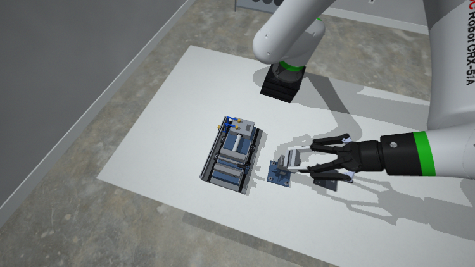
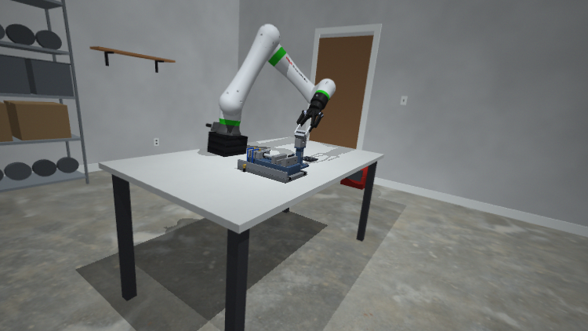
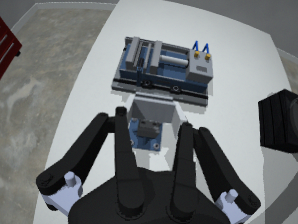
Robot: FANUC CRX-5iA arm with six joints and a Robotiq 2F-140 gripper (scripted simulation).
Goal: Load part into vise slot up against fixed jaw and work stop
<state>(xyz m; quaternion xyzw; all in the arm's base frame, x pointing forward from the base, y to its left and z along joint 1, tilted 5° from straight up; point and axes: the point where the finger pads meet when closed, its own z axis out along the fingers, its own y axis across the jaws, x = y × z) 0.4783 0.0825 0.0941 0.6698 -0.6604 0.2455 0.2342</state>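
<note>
Top: my gripper is clamped on the part, held over the V-block; the vise lies just beyond, its long axis across my reach.
Exterior: part hangs end-down above the table.
Wrist: one part, one vise, one V-block.
</note>
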